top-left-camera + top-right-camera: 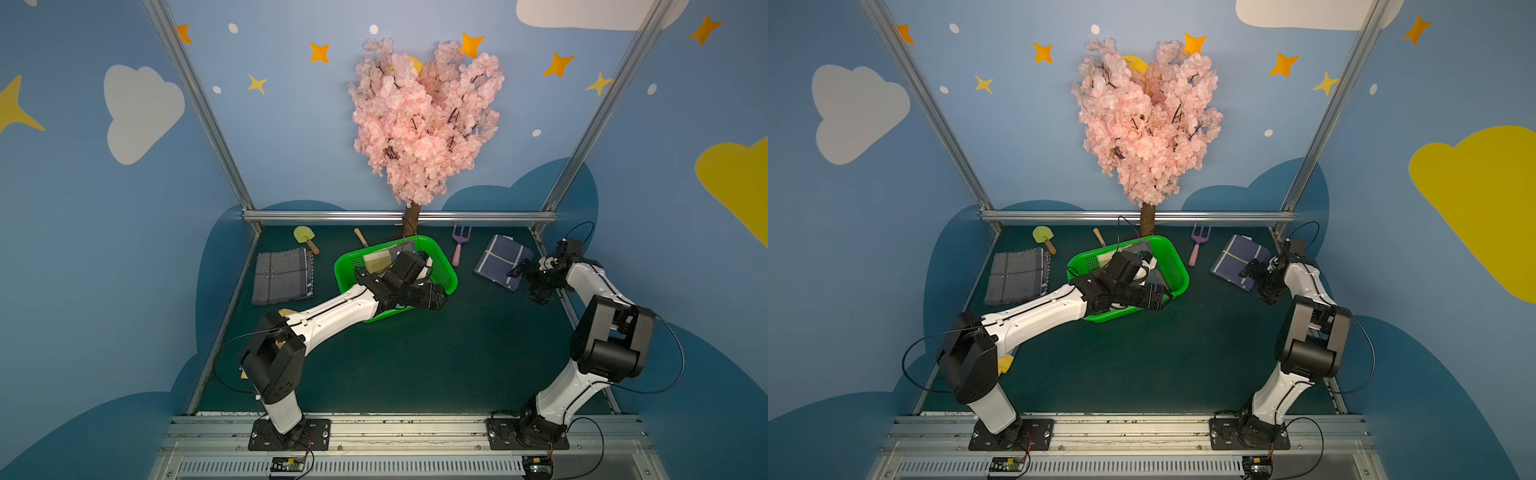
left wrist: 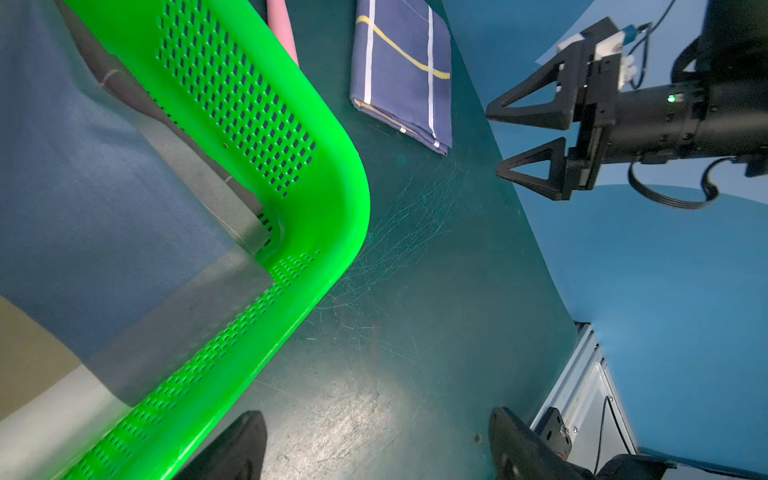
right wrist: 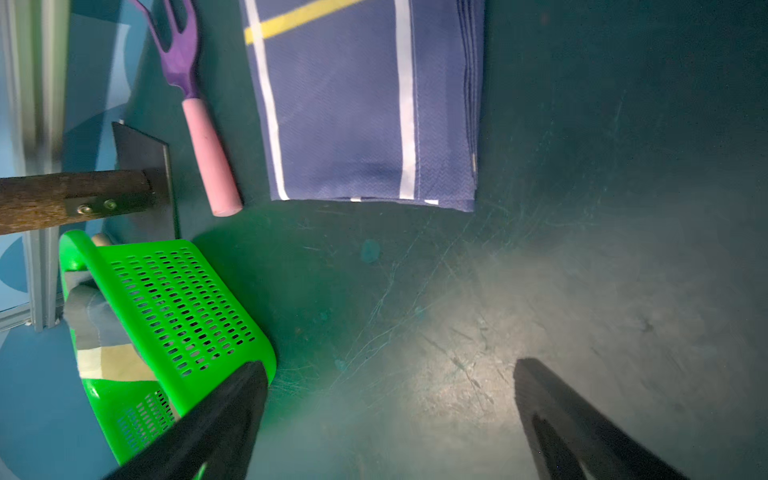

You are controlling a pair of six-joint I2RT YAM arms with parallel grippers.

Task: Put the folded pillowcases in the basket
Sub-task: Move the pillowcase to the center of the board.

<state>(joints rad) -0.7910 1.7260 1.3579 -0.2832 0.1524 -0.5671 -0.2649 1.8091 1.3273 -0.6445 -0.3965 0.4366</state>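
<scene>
Three folded cloths, three garden tools, one basket. On the dark green counter (image 1: 415,353), a grey checked cloth (image 1: 283,276) lies far left beside a yellow trowel (image 1: 304,236). At centre, the green basket (image 1: 442,264) holds the folded pillowcase (image 1: 378,261), blue-grey and cream. The left hand (image 2: 378,444) hangs wide and empty beside the basket's corner. Next come a purple fork (image 1: 458,245) and a navy striped cloth (image 1: 500,259). Near that cloth, the right hand (image 2: 494,143) gapes wide, empty. The left arm (image 1: 332,311) hides much of the basket, and the third tool (image 1: 360,237) shows only a wooden handle.
</scene>
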